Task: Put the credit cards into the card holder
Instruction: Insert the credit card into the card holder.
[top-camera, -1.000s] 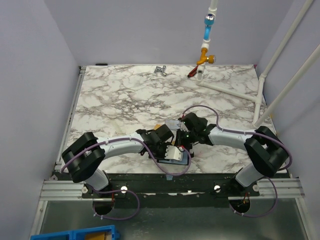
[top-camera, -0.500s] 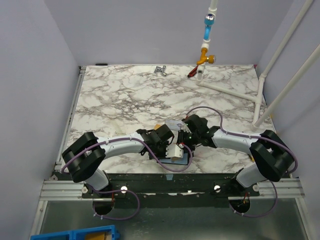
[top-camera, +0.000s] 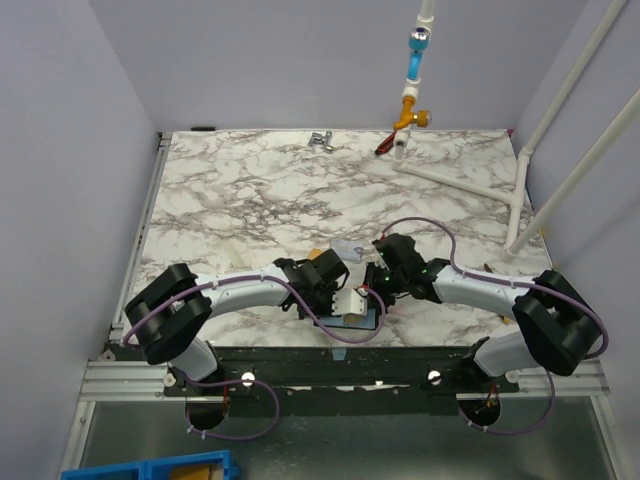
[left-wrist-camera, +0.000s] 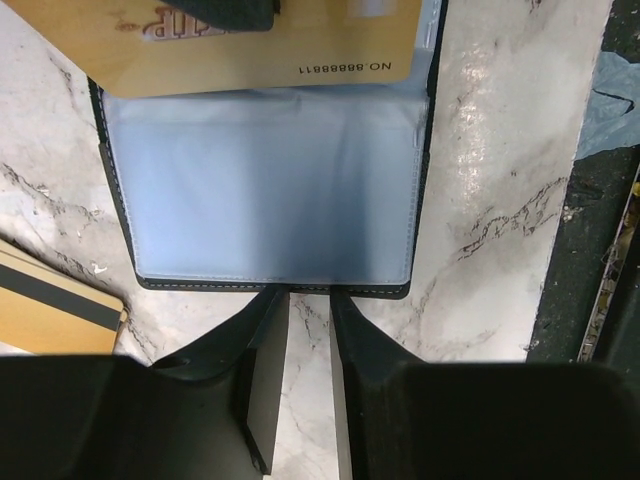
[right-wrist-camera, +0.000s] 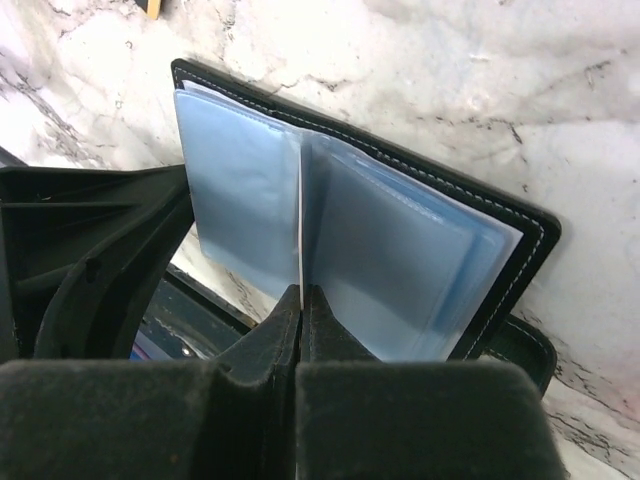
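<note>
Holding gold card (left-wrist-camera: 260, 45) clenched in right pincer (right-wrist-camera: 301, 295), edge-on above open card holder (left-wrist-camera: 270, 190); left pincer (left-wrist-camera: 310, 300) released beside its rim.

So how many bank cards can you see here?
2. A gold card overlaps one edge of the open card holder; a dark-striped tan card lies on the table beside it. The right gripper pinches a thin pale edge: maybe that gold card, maybe another.
</note>
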